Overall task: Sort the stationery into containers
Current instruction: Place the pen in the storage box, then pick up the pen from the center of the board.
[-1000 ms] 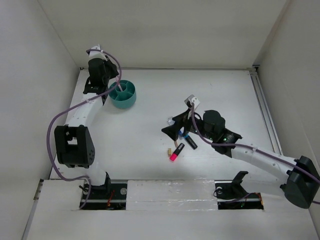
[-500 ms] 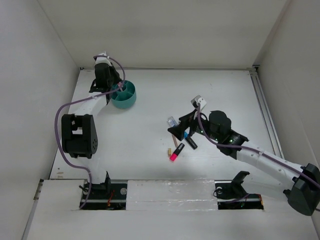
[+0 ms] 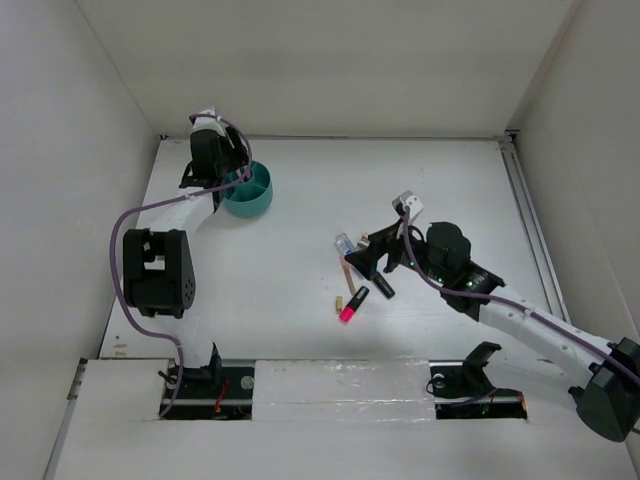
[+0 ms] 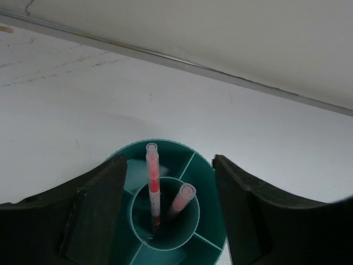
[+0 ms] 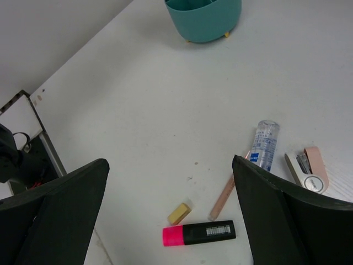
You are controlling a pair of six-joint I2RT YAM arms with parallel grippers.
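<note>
Table [image 3: 300, 200]: white; the tub stands near its far left corner; the loose stationery lies well apart from the tub, toward the right arm's side and nearer the arm bases.
Tub [image 4: 205, 182]: round, teal, upright; dividers run from a central ring out to the wall; in the right wrist view it stands far off at the top of the picture [image 5: 204, 16].
Left gripper [image 4: 168, 163]: directly above the tub; jaws spread wide, one finger on each side of the central ring; nothing held.
Right gripper [image 5: 169, 165]: well apart from the tub, over the loose stationery; jaws spread wide; nothing held.
Pens [image 4: 152, 176]: two, thin and salmon-pink; both stand in the tub's central ring, one nearly upright, the other leaning.
Highlighter [image 5: 198, 233]: black with a pink end; flat on the table, the loose thing farthest from the tub.
Marker [image 3: 382, 285]: dark; flat on the table, just beside the highlighter, on the side away from the tub.
Tube [image 5: 263, 144]: clear with blue print; flat, pointing roughly toward the tub.
Loose pen [image 5: 222, 197]: salmon-pink; flat, its far end beside the tube.
White and pink piece [image 5: 306, 168]: looks like a small stapler; just beside the tube, on the side away from the tub.
Tan block [image 5: 179, 213]: tiny; just beside the highlighter's pink end.
</note>
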